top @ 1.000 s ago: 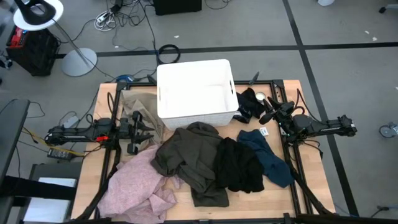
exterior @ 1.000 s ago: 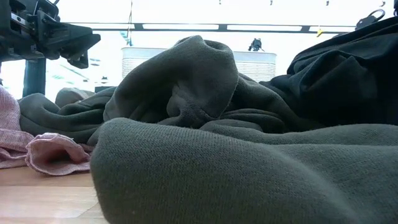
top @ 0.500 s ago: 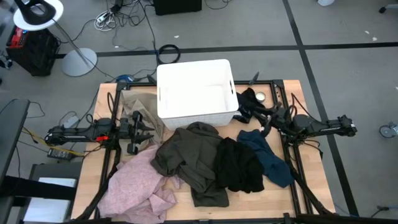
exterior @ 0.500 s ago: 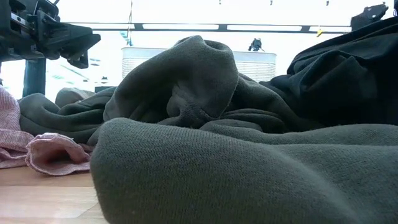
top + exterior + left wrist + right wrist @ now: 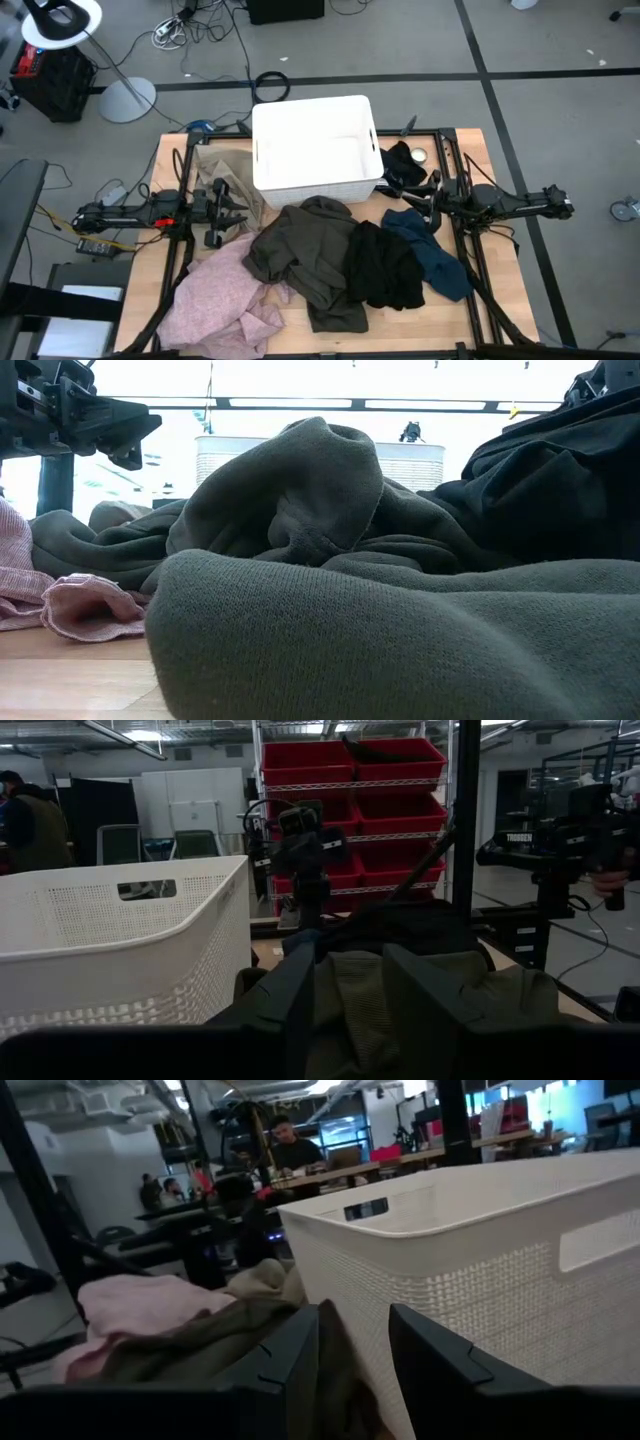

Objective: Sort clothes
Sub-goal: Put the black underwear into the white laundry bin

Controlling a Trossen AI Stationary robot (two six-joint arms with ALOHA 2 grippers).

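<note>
Clothes lie heaped across the near half of the table (image 5: 470, 310), in front of the white bin (image 5: 316, 150) that stands at the far middle edge. The pink garment (image 5: 220, 298) spreads at the left front corner. The olive one (image 5: 305, 250) is bunched in the middle, its long side running from the bin toward the front edge, and it fills most of the low view. The black one (image 5: 385, 265) overlaps its right side, and the teal one (image 5: 432, 252) trails from there toward the right front. A beige piece (image 5: 222, 165) lies flat just left of the bin, and a small black piece (image 5: 402, 162) sits just right of it.

The left gripper (image 5: 232, 208) hangs between the beige piece and the pink garment, fingers apart and empty. The right gripper (image 5: 415, 195) hovers between the small black piece and the teal garment, near the bin's right front corner, fingers spread with nothing between them.
</note>
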